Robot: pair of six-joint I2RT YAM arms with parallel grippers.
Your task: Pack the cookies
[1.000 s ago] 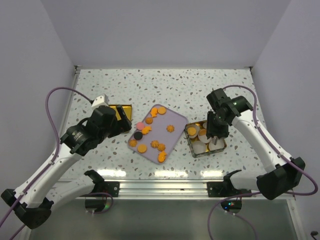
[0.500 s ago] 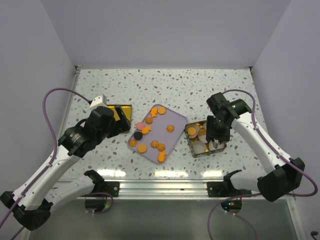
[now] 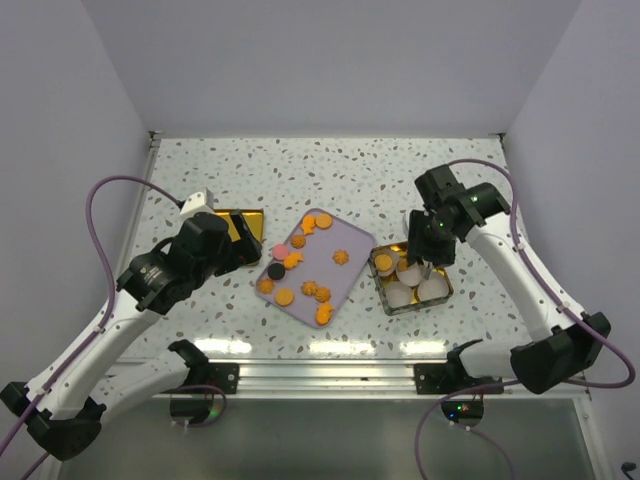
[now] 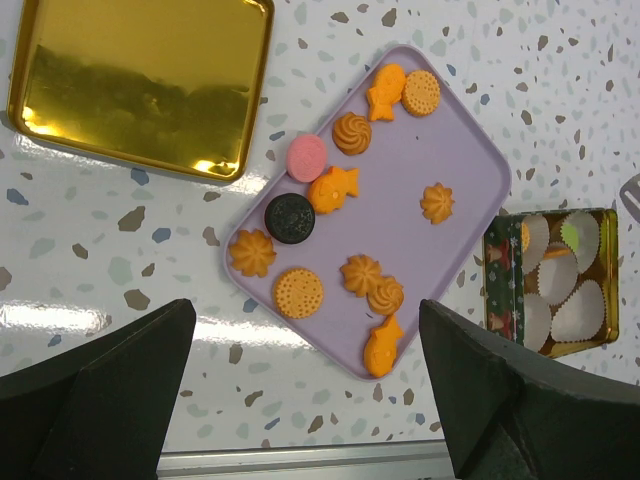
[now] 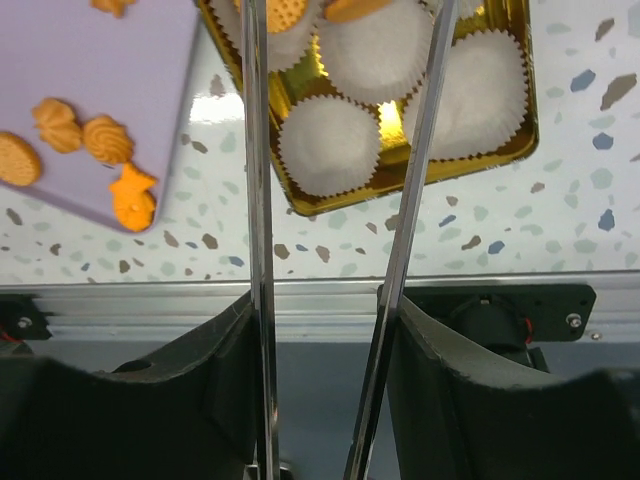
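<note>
Two fingers point(image 5: 258, 200) of my right gripper point(image 5: 345, 25) stand partly parted above the tin point(image 5: 527, 90), nothing visible between them; tips cut off by the frame edge. My left gripper point(image 4: 307, 340) is spread wide, empty.

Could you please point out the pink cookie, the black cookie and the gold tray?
pink cookie point(image 4: 307, 157), left wrist view, its centre.
black cookie point(image 4: 290, 217), left wrist view, its centre.
gold tray point(image 4: 140, 85), left wrist view, its bare middle.
</note>
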